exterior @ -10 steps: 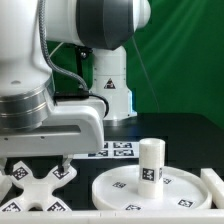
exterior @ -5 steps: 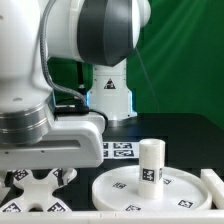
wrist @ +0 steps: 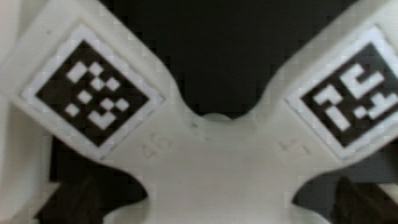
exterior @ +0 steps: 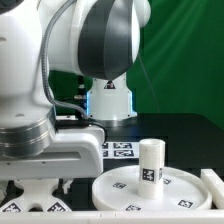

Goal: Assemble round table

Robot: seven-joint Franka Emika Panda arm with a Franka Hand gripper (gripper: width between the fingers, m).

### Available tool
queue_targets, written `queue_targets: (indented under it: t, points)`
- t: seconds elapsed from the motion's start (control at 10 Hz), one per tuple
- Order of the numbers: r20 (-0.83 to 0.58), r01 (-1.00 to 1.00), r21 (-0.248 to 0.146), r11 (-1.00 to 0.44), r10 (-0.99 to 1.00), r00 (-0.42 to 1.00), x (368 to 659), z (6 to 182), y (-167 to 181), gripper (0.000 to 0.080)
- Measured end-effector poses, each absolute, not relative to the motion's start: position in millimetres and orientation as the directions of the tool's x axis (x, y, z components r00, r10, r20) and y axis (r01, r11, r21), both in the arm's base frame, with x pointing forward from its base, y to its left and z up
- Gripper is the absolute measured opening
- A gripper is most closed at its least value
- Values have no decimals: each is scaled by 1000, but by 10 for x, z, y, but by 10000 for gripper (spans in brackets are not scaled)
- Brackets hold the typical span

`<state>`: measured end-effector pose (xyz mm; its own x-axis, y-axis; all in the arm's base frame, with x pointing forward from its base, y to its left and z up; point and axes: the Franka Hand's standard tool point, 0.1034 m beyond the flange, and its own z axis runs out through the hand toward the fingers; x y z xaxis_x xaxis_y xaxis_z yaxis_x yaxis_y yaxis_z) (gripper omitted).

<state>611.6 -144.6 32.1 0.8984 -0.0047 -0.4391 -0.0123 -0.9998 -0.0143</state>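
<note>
The white cross-shaped foot (exterior: 30, 202) lies on the black table at the exterior view's lower left and fills the wrist view (wrist: 210, 150), showing two tagged arms. My gripper (exterior: 38, 187) is low over it and open. Its dark fingers (wrist: 57, 198) stand on either side of the foot's centre, apart from it; the gripper's midpoint in the wrist view (wrist: 210, 205) lies over the foot's centre. The large round disc (exterior: 118, 198) lies at the lower right. The short cylinder leg (exterior: 151, 162) stands upright on the disc.
The marker board (exterior: 121, 150) lies flat behind the disc. The arm's white base (exterior: 108, 98) stands at the back before a green backdrop. A white raised part (exterior: 213, 180) shows at the right edge beside the disc.
The arm has come down over the foot. The gripper body and fingers sit lower, and the fingers now reach beside the foot's centre. The disc and leg have not moved.
</note>
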Motion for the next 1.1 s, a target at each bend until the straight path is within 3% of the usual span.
queue_targets:
  t: [0.5, 0.6, 0.7, 0.8, 0.9, 1.1]
  points:
    - [-441, -10, -11, -1000, -4, 898, 6095, 216, -1449, 649]
    - [-446, -11, -12, -1000, -5, 895, 6081, 217, -1451, 525]
    - [-456, -13, -14, -1000, -5, 890, 6056, 225, -1447, 525]
    - [-456, -13, -14, -1000, -5, 890, 6056, 225, -1448, 448]
    - [-455, -12, -14, -1000, -5, 890, 6060, 234, -1445, 448]
    - [-441, -6, -27, -1000, 6, 897, 6031, 563, -1301, 448]
